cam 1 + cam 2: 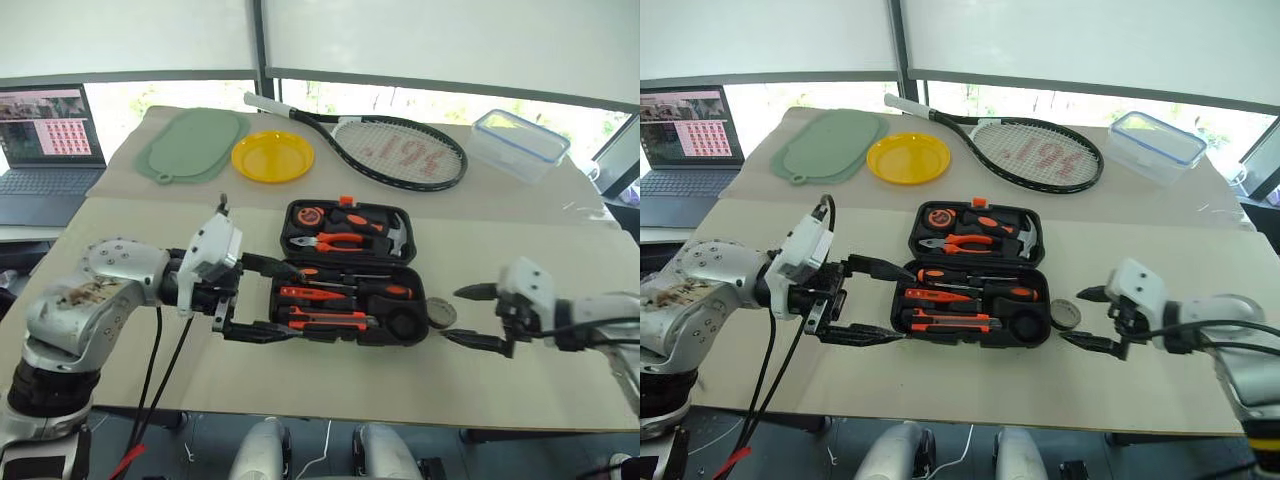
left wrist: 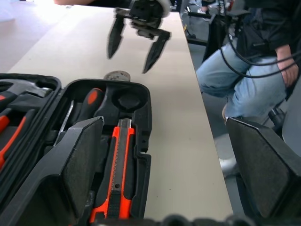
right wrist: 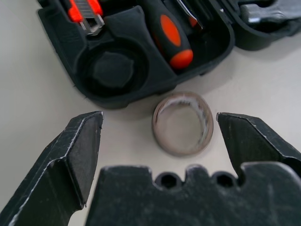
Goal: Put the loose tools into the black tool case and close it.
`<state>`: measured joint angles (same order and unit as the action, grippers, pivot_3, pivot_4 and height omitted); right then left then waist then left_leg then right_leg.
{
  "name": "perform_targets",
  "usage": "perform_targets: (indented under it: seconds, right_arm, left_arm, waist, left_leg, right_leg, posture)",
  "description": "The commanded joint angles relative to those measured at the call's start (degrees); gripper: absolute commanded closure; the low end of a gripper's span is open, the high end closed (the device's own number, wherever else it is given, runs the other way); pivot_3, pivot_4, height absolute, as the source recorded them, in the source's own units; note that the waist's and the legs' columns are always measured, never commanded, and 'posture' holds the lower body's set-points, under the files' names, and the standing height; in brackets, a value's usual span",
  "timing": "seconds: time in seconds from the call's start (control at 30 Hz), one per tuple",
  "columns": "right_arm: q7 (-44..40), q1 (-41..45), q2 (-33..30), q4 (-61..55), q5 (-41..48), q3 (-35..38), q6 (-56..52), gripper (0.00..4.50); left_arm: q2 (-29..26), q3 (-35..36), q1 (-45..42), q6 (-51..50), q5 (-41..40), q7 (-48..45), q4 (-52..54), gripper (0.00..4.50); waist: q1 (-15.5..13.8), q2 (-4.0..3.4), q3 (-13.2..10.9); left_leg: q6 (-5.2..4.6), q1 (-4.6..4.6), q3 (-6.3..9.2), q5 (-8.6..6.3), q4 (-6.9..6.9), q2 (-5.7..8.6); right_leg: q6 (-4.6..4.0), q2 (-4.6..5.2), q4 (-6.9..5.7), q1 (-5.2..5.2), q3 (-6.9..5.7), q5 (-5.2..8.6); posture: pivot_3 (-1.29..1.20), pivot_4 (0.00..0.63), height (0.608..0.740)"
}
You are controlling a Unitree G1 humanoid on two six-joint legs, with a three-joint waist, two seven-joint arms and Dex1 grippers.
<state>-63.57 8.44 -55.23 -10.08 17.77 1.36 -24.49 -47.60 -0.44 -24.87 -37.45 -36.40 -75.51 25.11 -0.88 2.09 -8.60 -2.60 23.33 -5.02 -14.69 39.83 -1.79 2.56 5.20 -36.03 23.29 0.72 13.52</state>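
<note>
Here, the black tool case (image 1: 348,275) lies open at mid-frame, screwdrivers (image 1: 350,290) and utility knife (image 1: 325,320) seated in its recesses.
Grey tape roll (image 3: 182,123) sits on the table just beside it; left gripper (image 1: 262,300) and right gripper (image 1: 477,317) spread, empty.

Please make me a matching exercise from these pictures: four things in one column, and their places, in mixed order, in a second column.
1. tape roll
2. utility knife
3. pliers
4. yellow plate

A. far half of the open tool case
B. on the table, beside the case's right end
C. near half of the case
D. beside the racket

Pairs: 1-B, 2-C, 3-A, 4-D
</note>
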Motion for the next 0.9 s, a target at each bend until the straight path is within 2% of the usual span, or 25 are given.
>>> perform_targets:
  seconds: [0.03, 0.23, 0.27, 0.3, 0.4, 0.57, 0.73, 0.9]
  right_arm:
    - [-1.1, 2.28, -0.63, 2.06, -2.07, -1.69, 1.32, 0.68]
    - [-3.16, 2.66, -0.28, 2.42, -3.12, -4.3, 1.87, 2.83]
    - [-3.02, 2.76, 0.05, 2.49, -3.37, -4.55, 2.01, 3.02]
    - [-2.62, 2.99, 0.46, 2.83, -3.77, -4.96, 2.17, 3.49]
    - [-1.42, 3.56, 1.65, 3.89, -4.86, -5.62, 2.42, 4.43]
    - [-1.64, 3.1, 1.35, 2.97, -4.33, -3.75, 1.72, 4.43]
    - [-3.25, 3.57, -1.99, -1.91, 2.64, 3.84, -5.2, 4.43]
    - [-2.37, 4.33, -2.71, -5.7, 5.4, 5.98, -7.94, 4.43]
  left_arm:
    - [-0.88, -0.99, -1.51, 2.27, 0.81, -0.66, 0.04, 0.0]
    - [-0.28, -1.79, -3.03, 3.49, 1.18, 0.22, -1.76, 0.0]
    - [-0.25, -1.97, -3.09, 3.74, 1.31, 0.25, -1.93, 0.0]
    - [-0.14, -2.24, -3.21, 3.94, 1.47, 0.32, -2.09, 0.0]
    - [0.28, -2.94, -3.67, 4.52, 2.03, 0.36, -2.42, 0.0]
    - [0.71, -4.15, -4.57, 5.6, 3.03, 0.11, -3.02, 0.0]
    - [0.57, -5.51, -5.28, 5.87, 3.07, -0.79, -3.05, 0.0]
    - [0.83, -6.17, -5.54, 6.45, 3.66, -0.91, -3.33, 0.0]
  waist:
    - [0.06, -0.01, 0.0]
    - [0.21, -0.01, 0.0]
    - [0.23, -0.01, 0.0]
    - [0.23, -0.01, -0.01]
    - [0.23, -0.01, -0.01]
    - [0.22, -0.01, -0.01]
    - [0.19, -0.12, -0.07]
    - [0.27, -0.12, -0.07]
  left_leg:
    - [-0.01, 0.0, 0.0, -0.01, 0.0, 0.0]
    - [-0.01, -0.03, -0.01, -0.01, 0.0, -0.03]
    - [-0.01, -0.03, -0.01, -0.01, 0.0, -0.03]
    - [-0.01, -0.03, -0.01, -0.01, 0.0, -0.03]
    - [-0.01, -0.03, -0.01, -0.01, 0.0, -0.04]
    - [-0.01, -0.04, -0.01, -0.01, 0.0, -0.04]
    - [-0.01, -0.01, -0.01, -0.01, 0.0, -0.04]
    - [-0.01, -0.04, 0.0, -0.01, -0.02, -0.07]
  right_leg:
    - [0.0, 0.0, 0.01, 0.0, 0.0, 0.0]
    - [0.01, -0.02, -0.01, -0.01, 0.0, 0.0]
    - [0.01, -0.02, -0.01, -0.01, 0.0, 0.0]
    - [0.01, -0.02, -0.01, 0.0, 0.0, 0.0]
    - [0.0, -0.04, -0.02, 0.0, 0.0, 0.01]
    - [0.0, -0.03, -0.02, -0.01, 0.0, 0.0]
    - [0.01, 0.0, -0.02, 0.01, 0.01, 0.0]
    - [-0.02, -0.04, -0.02, 0.0, 0.0, 0.01]
  posture:
    - [0.0, 0.15, 0.738]
    - [0.0, 0.15, 0.738]
    - [0.0, 0.15, 0.738]
    - [0.0, 0.15, 0.738]
    - [0.0, 0.15, 0.738]
    - [0.0, 0.15, 0.738]
    - [0.0, 0.15, 0.738]
    - [0.0, 0.15, 0.738]
